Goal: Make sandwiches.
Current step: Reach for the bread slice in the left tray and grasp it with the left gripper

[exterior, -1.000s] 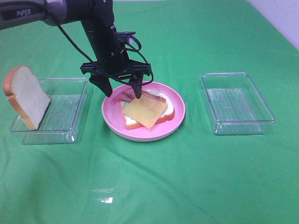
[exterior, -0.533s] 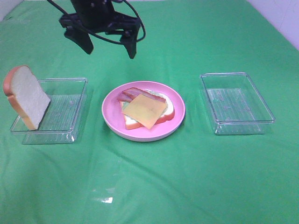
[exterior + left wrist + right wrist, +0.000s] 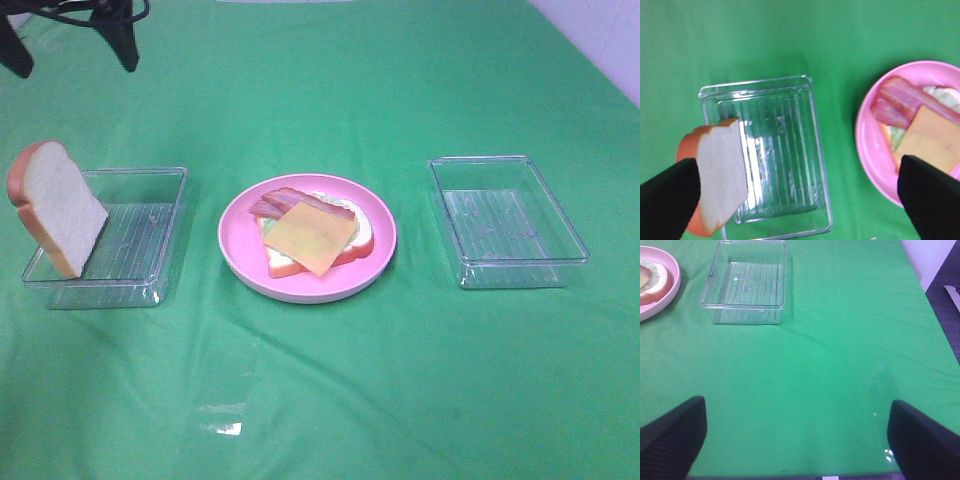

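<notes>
On the pink plate (image 3: pixel 232 252) lies an open sandwich: a bread slice (image 3: pixel 352 253) with pale-green lettuce, bacon strips (image 3: pixel 285 203) and a yellow cheese square (image 3: pixel 308 238) on top. A second bread slice (image 3: pixel 60 215) leans upright on the left end of the left clear tray (image 3: pixel 150 235). My left gripper (image 3: pixel 70 55) hangs high at the far left, open and holding nothing. In the left wrist view the bread slice (image 3: pixel 720 175) and tray (image 3: pixel 785 150) lie below its spread fingers. My right gripper (image 3: pixel 796 402) is open over bare cloth and does not show in the exterior view.
An empty clear tray (image 3: pixel 505 220) stands right of the plate; the right wrist view shows that tray (image 3: pixel 747 280) too. Green cloth covers the table. The table's right edge (image 3: pixel 935 305) runs along the right side.
The left arm has risen from just above the plate and swung back to the far left, jaws open. The cheese stays on the stack. The right arm has not moved.
</notes>
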### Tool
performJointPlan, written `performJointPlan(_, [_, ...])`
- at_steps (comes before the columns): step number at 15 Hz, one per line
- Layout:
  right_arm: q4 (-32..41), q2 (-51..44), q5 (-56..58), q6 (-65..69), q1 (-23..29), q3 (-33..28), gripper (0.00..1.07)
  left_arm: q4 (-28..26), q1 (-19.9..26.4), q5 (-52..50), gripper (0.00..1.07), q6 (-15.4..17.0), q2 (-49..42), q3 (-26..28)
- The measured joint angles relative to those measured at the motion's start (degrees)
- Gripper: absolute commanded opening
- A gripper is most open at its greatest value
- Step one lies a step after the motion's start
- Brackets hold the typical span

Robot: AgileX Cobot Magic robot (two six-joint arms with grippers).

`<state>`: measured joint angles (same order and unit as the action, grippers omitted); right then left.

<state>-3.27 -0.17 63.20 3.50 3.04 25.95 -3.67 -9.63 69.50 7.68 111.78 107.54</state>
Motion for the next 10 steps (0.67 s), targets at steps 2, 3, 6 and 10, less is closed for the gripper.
performJointPlan(2, [0.00, 0.00, 0.00, 0.00, 0.00, 0.00, 0.95, 0.97, 2.64, 0.29, 1.02, 0.00, -0.86, -4.47])
performJointPlan(3, [0.00, 0.00, 0.00, 0.00, 0.00, 0.00, 0.95, 0.97, 3.09, 0.29, 1.02, 0.00, -0.86, -5.44])
performJointPlan(6, [0.00, 0.00, 0.00, 0.00, 0.00, 0.00, 0.95, 1.26, 5.96, 0.29, 1.02, -0.17, -0.80, -10.83])
performJointPlan(10, [0.00, 0.00, 0.00, 0.00, 0.00, 0.00, 0.95, 1.38, 9.11, -4.13, 1.02, -0.34, -0.80, -16.73])
